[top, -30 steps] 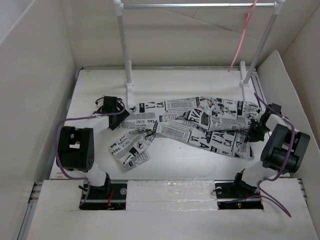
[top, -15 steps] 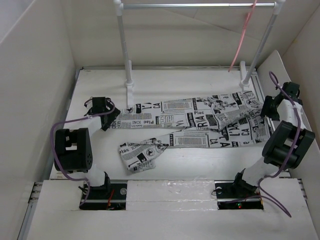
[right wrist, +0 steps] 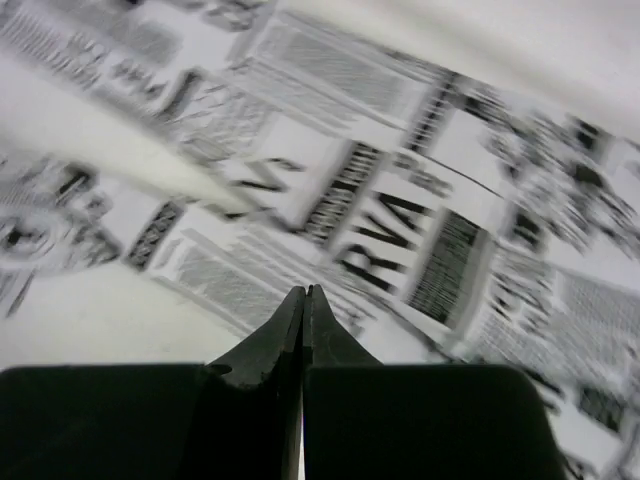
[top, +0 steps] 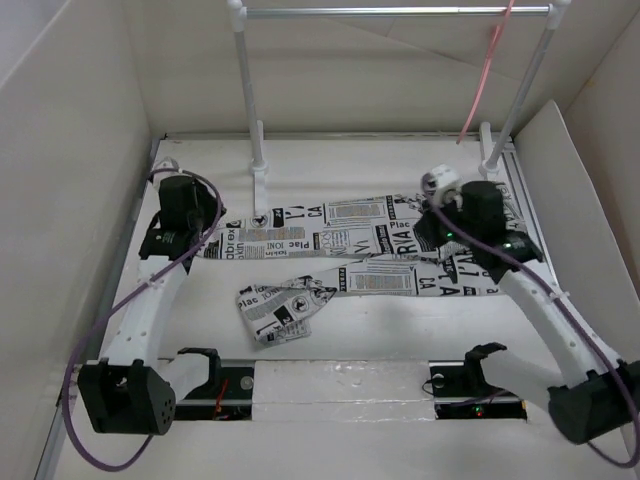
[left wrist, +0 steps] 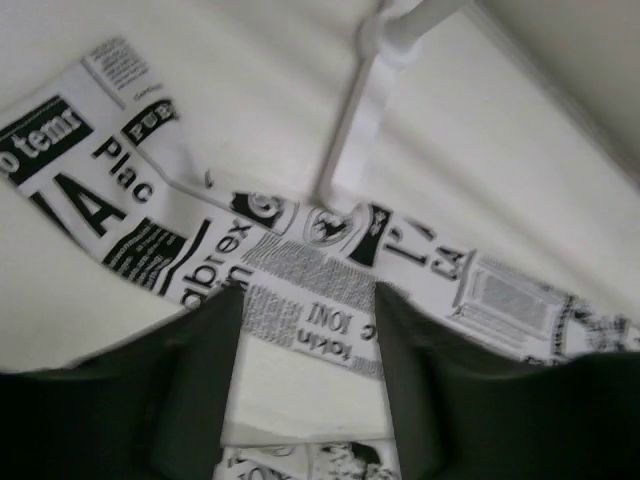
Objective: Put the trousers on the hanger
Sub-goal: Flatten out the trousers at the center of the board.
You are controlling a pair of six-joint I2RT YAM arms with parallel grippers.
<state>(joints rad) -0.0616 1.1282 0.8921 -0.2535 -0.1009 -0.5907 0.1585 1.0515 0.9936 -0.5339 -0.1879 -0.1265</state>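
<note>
We find the trousers (top: 350, 255) lying flat across the middle of the table (top: 400, 335), running from near the left edge toward the right edge. One leg end lies folded over toward the near edge. The hanger (top: 487, 65) hangs from the silver bar (top: 400, 11) of the rack at the far right corner, well apart from the trousers.

The left gripper (left wrist: 307, 300) sits over the left end of the cloth with its fingers (left wrist: 205, 370) spread; we see printed cloth between them. The right gripper (right wrist: 305, 305) is over the right half of the trousers. Its fingers are pressed together, and we see no cloth pinched between them.
</note>
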